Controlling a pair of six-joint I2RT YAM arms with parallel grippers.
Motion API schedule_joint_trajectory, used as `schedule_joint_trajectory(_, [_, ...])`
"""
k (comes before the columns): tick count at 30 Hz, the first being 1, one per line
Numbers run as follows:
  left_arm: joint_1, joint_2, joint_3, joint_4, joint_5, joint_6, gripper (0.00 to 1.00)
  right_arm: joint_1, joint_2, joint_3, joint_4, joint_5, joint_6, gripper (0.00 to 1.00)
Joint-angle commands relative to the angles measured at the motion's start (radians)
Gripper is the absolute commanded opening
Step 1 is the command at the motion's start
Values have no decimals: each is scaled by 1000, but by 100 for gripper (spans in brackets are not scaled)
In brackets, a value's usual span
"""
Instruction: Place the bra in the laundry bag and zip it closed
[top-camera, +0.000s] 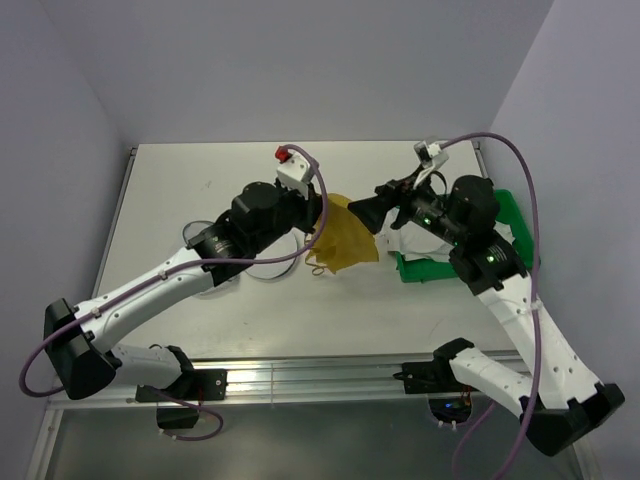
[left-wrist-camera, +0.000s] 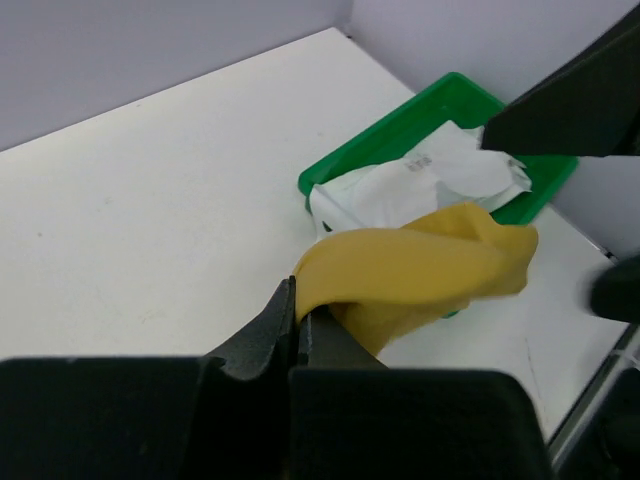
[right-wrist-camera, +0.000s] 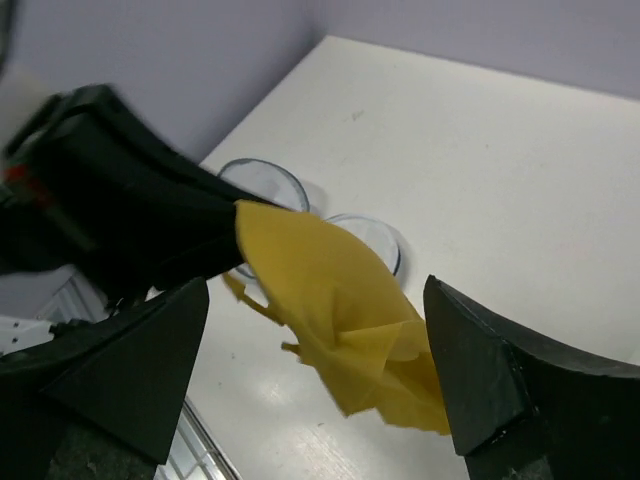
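Top external view: your left claw (top-camera: 320, 207) is pinched tight on one end of the yellow bra (top-camera: 346, 237), up off the table. Its long axis runs sideways toward the green tray (top-camera: 512, 214) (far end droops). Your right claw (top-camera: 372, 210) is spread wide beside it, gripping nothing. The laundry bag (top-camera: 268, 266) lies flat under your left arm.

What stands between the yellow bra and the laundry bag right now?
Nothing visible. The bra hangs from the shut left gripper beside the laundry bag, lying open on the table; only the left arm reaches over it.
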Motion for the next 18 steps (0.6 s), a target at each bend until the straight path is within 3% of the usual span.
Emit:
schedule_joint_trajectory(1, [62,-73,5,57,254,23,0,-37,-91,-9,50,-115,-79,99])
schedule_joint_trajectory(5, [131,-114,28,-18,461,31,0,-100,-102,-9,108,-344,-67,100])
schedule_joint_trajectory(9, [149,-94,78,-82,556,28,0,-89,-83,-22,162,-531,-35,100])
schedule_joint_trajectory(14, [149,-48,145,-127,635,14,0,-12,-83,-21,93,-407,-139,100])
schedule_joint_trajectory(18, [149,-28,174,-153,601,-14,0,17,-51,-13,63,-376,-161,100])
